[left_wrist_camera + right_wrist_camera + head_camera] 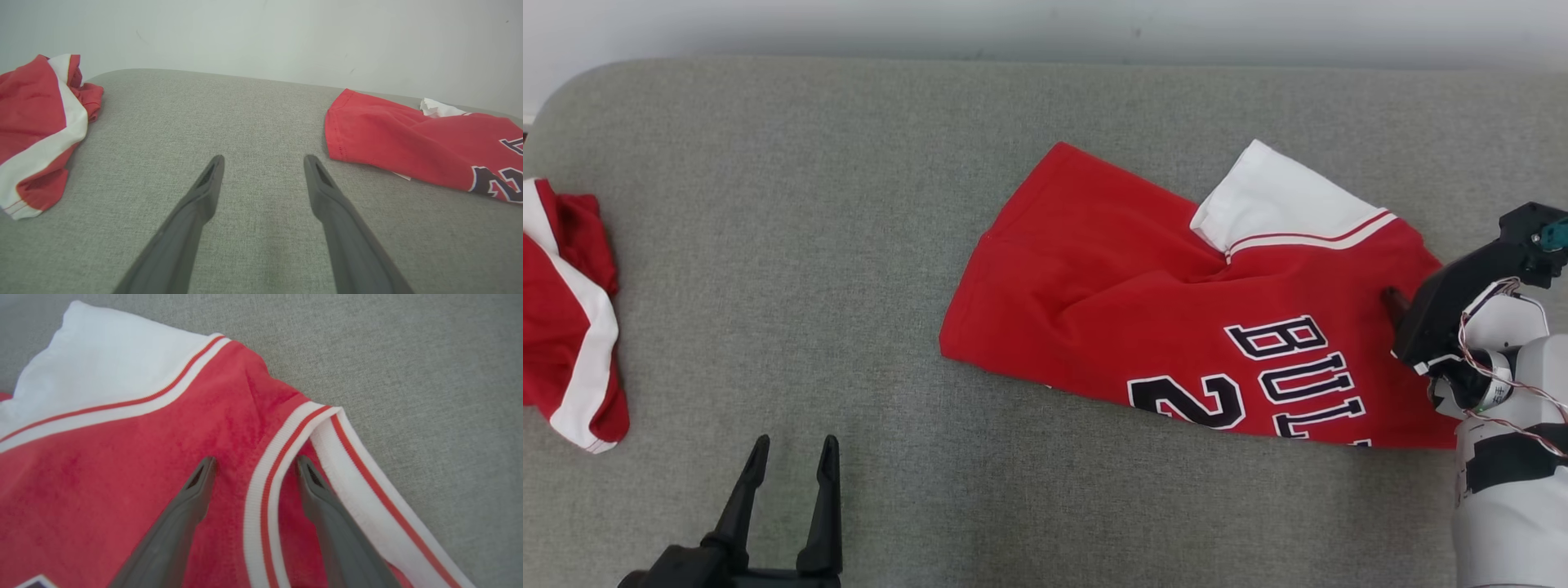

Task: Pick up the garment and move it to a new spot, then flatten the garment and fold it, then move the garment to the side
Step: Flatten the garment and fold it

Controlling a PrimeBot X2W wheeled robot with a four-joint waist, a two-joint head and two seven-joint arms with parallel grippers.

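Note:
The garment (1143, 286) is a red jersey with white sleeves, striped trim and dark lettering, lying partly folded on the right half of the grey padded surface (866, 245). My right gripper (1396, 304) is at the jersey's right end. In the right wrist view it (256, 460) stands open over the garment (122, 465), and a white-and-red trim band (265, 473) runs between its fingers. My left gripper (795, 445) is open above bare surface at the lower left, well away from the jersey (408, 139). Nothing lies between the fingers of the left gripper (264, 160).
A second red-and-white garment (572, 327) lies bunched at the surface's left edge, also in the left wrist view (36, 130). A pale wall (1045, 24) runs behind the far edge. Bare grey fabric separates the two garments.

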